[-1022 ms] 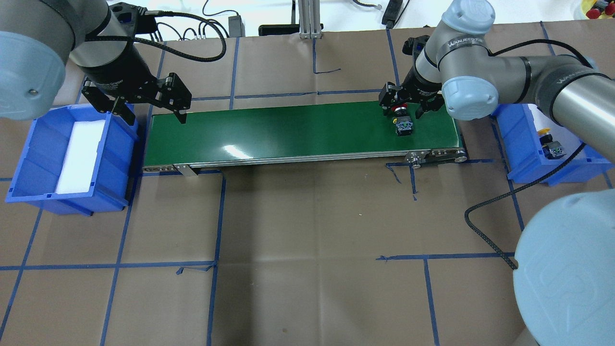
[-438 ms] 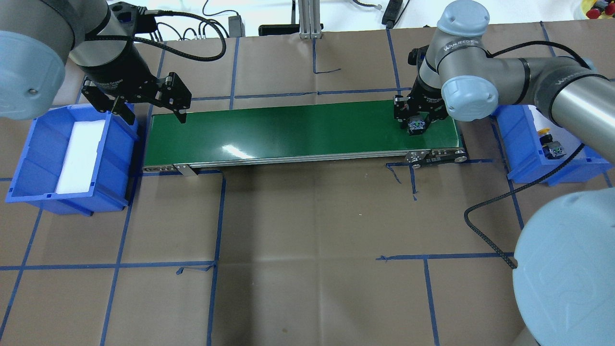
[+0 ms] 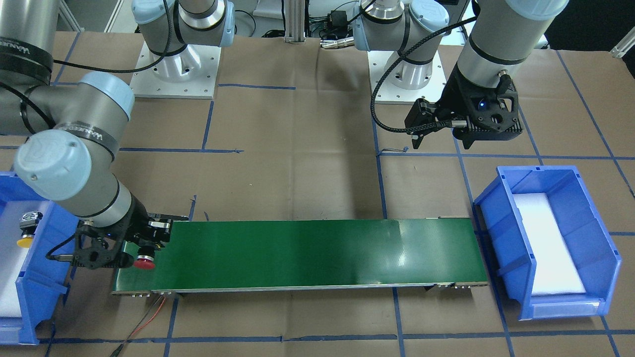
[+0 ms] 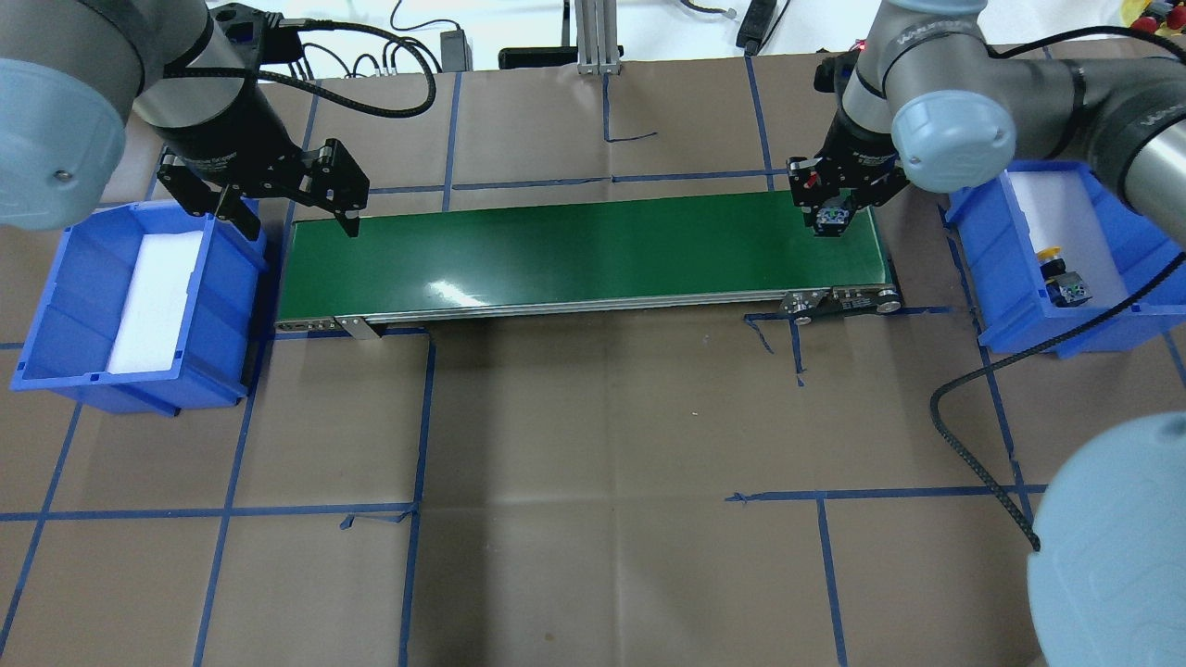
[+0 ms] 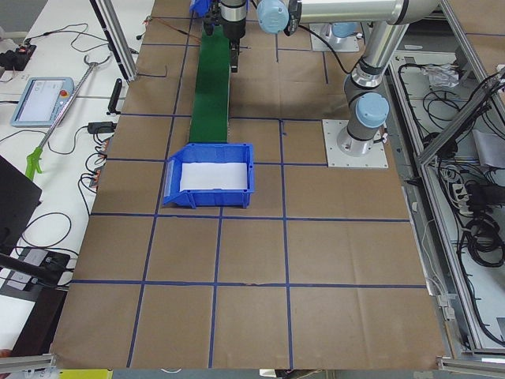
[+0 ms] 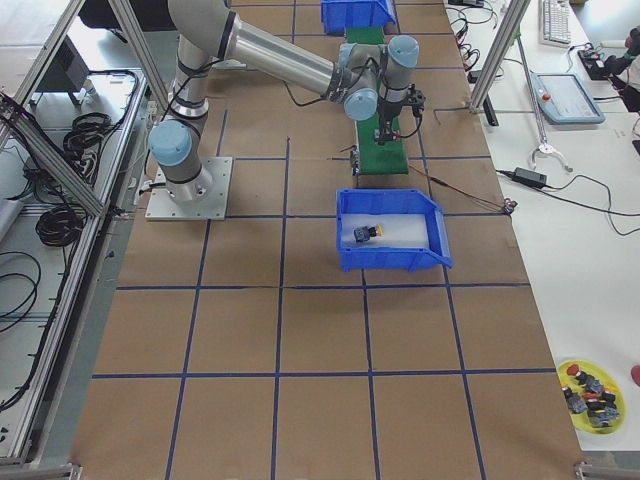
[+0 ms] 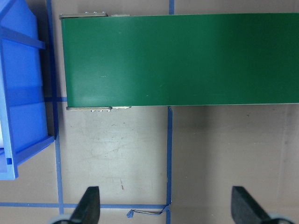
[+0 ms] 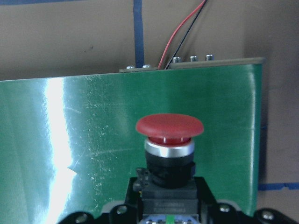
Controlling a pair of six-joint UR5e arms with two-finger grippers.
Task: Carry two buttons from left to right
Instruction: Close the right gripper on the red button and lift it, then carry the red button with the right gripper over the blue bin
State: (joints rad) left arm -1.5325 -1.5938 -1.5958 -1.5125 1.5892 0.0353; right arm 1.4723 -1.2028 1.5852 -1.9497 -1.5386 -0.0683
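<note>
My right gripper (image 4: 832, 206) is shut on the red button (image 8: 169, 131) and holds it just above the right end of the green belt (image 4: 556, 250). The red cap also shows in the front-facing view (image 3: 144, 263). The yellow button (image 4: 1058, 273) lies in the right blue bin (image 4: 996, 269); it also shows in the front-facing view (image 3: 26, 230) and the right view (image 6: 365, 233). My left gripper (image 4: 298, 222) is open and empty, hanging above the belt's left end, its fingers (image 7: 88, 205) wide apart.
The left blue bin (image 4: 56, 306) holds only a white foam pad and stands beside the belt's left end. Blue tape lines cross the brown paper table. A black cable (image 4: 964, 435) trails from the right arm. Red and black wires run off the belt's right end (image 8: 177, 37).
My right gripper moved right toward the belt's end and shut on the red button. The left arm has not moved.
</note>
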